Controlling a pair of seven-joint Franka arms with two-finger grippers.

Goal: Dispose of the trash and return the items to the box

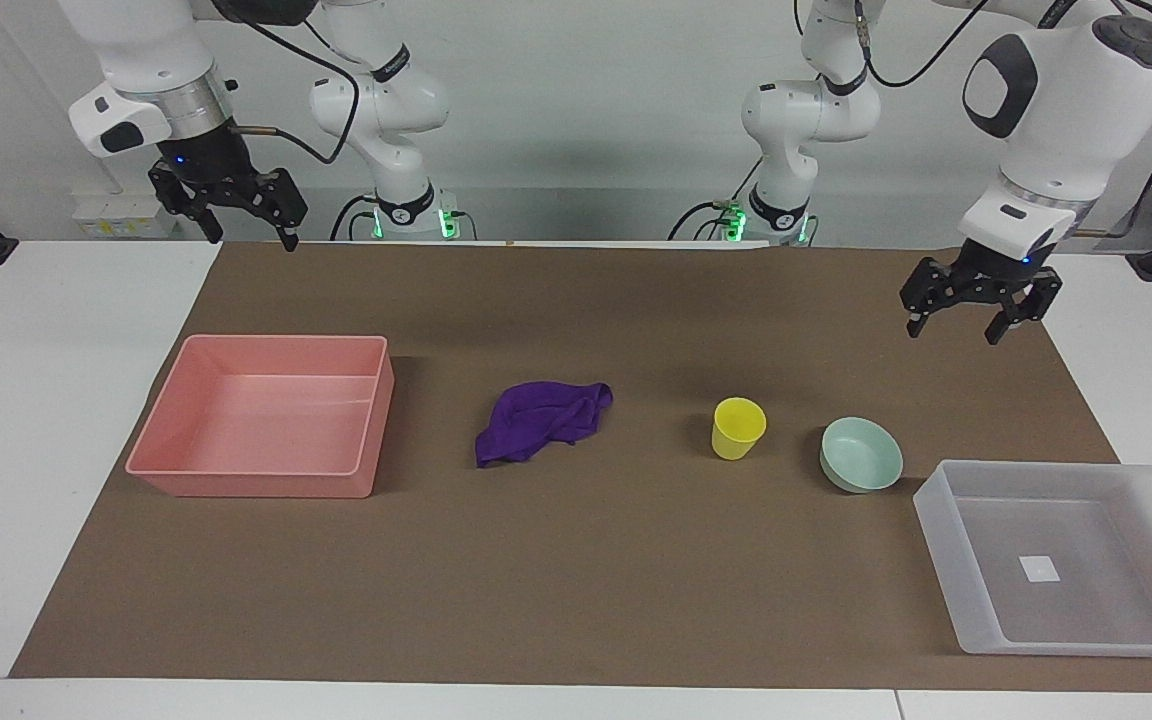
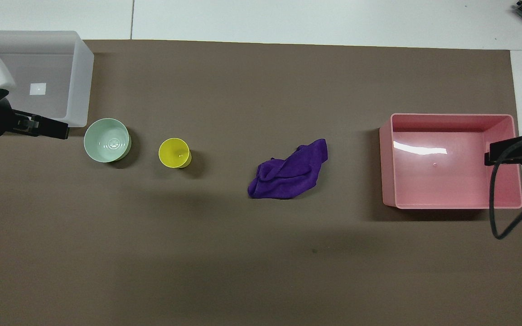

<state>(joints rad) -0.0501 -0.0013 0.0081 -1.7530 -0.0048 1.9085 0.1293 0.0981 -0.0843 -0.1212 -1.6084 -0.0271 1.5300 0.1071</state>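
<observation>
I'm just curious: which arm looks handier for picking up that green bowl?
Probably left: the left gripper hangs open at the bowl's end, by the box. The right gripper waits past the pink bin.

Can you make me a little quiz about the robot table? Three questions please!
1. True or false: the purple rag is already inside the pink bin.
2. Which sits closer to the clear tray: A) the yellow cup, B) the green bowl, or C) the rag?
3. Fill in: the left gripper hangs in the air, open, holding ____.

Key: 1 false, it lies on the brown mat. 2 B. 3 nothing.
</observation>
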